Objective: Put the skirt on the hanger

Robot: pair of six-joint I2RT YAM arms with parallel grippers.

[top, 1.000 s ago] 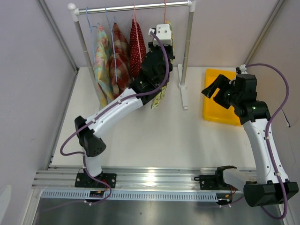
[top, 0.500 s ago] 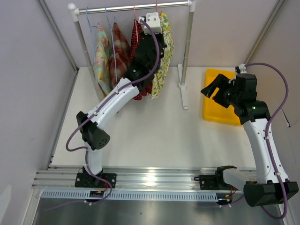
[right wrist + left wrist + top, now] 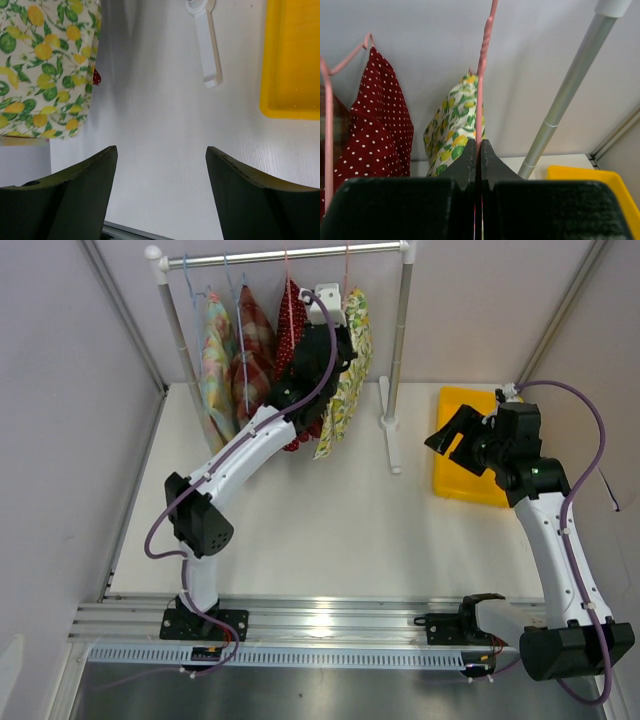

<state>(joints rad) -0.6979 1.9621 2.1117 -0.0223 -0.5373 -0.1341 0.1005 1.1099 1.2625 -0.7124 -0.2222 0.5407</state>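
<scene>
Skirt (image 3: 345, 390) lifted to rail (image 3: 290, 254), perhaps hooked, left pincer (image 3: 476, 148) pinching hanger (image 3: 481, 75), right pincer (image 3: 161, 151) spread

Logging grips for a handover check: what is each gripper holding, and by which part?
The left gripper is shut on the near arm of the pink hanger, above the lemon-print skirt. The right gripper is open and holds nothing.

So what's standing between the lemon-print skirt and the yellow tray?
Just the rack's right pole and its white foot stand between skirt and tray; the overhead view shows it.
</scene>
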